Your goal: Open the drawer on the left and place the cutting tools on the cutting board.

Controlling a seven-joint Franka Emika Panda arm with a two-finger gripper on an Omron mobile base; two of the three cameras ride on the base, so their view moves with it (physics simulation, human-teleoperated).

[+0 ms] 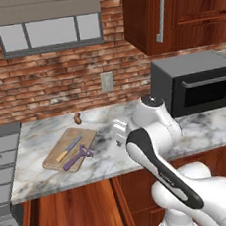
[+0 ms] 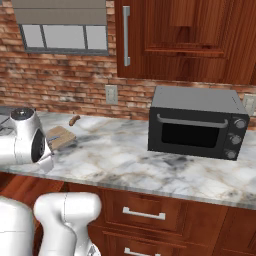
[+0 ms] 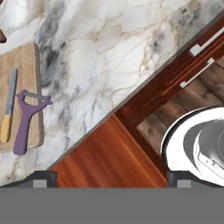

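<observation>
Looking from the left base camera, the knife (image 1: 69, 148) and purple peeler (image 1: 76, 158) are lying side by side on the cutting board (image 1: 54, 160), so I judge the arm should be lifting clear without brushing them. From the right base camera, a corner of the board (image 2: 60, 136) is peeking past the arm on the marble counter (image 2: 135, 160). Down the hand camera, the gripper (image 3: 111, 177) is standing spread wide and empty above the open drawer (image 3: 103, 153), the yellow-handled knife (image 3: 8, 113) and fork-headed peeler (image 3: 25, 122) resting flat, well apart from it.
</observation>
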